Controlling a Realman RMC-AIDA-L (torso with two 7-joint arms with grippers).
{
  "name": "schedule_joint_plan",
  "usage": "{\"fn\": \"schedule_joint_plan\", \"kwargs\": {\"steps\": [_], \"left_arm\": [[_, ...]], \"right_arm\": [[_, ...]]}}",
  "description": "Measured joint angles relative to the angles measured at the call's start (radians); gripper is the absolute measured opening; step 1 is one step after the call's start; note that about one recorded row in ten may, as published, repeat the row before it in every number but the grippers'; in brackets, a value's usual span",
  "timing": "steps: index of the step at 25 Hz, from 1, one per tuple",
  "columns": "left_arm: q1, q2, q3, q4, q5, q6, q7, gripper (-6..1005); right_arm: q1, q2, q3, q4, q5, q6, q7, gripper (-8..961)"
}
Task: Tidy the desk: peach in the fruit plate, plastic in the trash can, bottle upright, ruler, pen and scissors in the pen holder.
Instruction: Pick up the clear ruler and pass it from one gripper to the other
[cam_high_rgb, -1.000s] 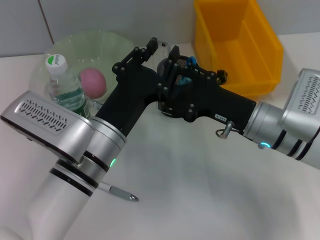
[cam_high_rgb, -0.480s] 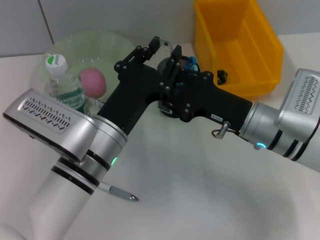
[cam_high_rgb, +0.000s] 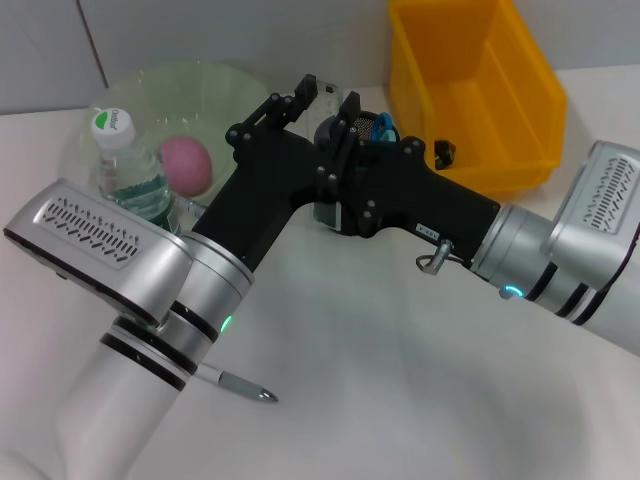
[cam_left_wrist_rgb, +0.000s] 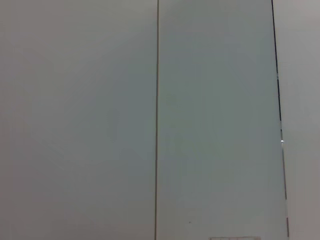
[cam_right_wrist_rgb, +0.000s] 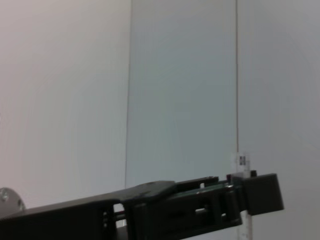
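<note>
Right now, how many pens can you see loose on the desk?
1: a pen lies on the desk near the front, partly under the left arm's silver forearm. Others may be hidden behind both arms around the pen holder.

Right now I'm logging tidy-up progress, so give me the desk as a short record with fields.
peach: in the fruit plate
bottle: upright, by the plate
pen: lying on the desk, near the left arm
pen holder: mostly hidden behind both grippers
left gripper: raised beside the holder
right gripper: at the holder
trash can: yellow, behind right arm
</note>
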Motion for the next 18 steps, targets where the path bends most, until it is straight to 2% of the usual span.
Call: {"fn": "schedule_joint_plan", "kwargs": {"steps": [6, 18], "left_arm": [[0.000, 0.000, 0.000, 0.001, 0.001, 0.001, 0.000, 399], [0.002, 0.000, 0.002, 0.006, 0.010, 0.003, -0.013, 432]], "right_arm": [[0.002, 0.000, 0.006, 0.001, 0.000, 0.003, 0.005, 17], [-0.002, -0.002, 0.009, -0.002, -0.005, 0.000, 0.008, 14]]}}
